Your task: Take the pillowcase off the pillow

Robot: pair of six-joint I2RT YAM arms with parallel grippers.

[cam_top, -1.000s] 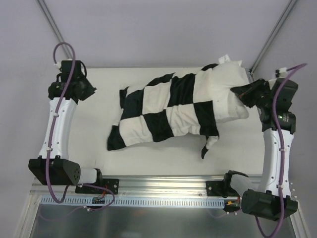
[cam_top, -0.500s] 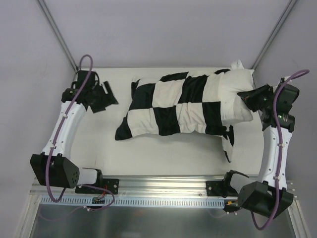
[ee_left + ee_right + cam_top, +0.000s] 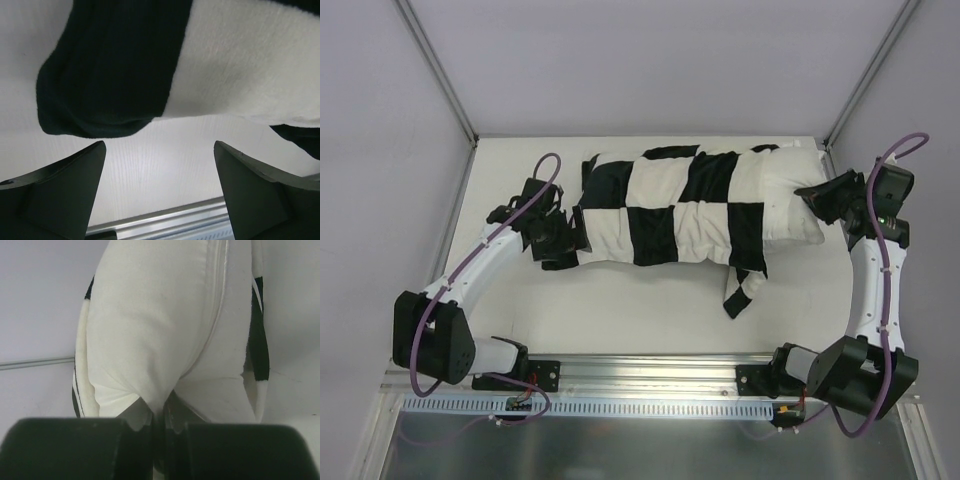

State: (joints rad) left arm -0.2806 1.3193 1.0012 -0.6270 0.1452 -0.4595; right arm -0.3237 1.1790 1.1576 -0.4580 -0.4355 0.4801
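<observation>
The black-and-white checkered pillowcase (image 3: 670, 205) lies across the back of the table with the white pillow (image 3: 790, 195) sticking out of its right end. My right gripper (image 3: 817, 197) is shut on the pillow's end fabric (image 3: 160, 365), pinched between its fingertips (image 3: 145, 417). My left gripper (image 3: 565, 238) is open at the pillowcase's left end. In the left wrist view a black corner of the pillowcase (image 3: 105, 70) hangs just ahead of the open gripper (image 3: 159, 150), and only bare table shows between the fingers (image 3: 70, 185). A loose black-and-white flap (image 3: 742, 290) trails toward the front.
The white table (image 3: 620, 310) has a metal rail (image 3: 650, 375) along its near edge. Grey walls and frame posts (image 3: 435, 70) close in the back and sides. The right arm stands near the table's right edge.
My left gripper has opened and swung from the far left corner in to the pillowcase's left end. The pillow and case shifted and straightened; the loose flap moved left.
</observation>
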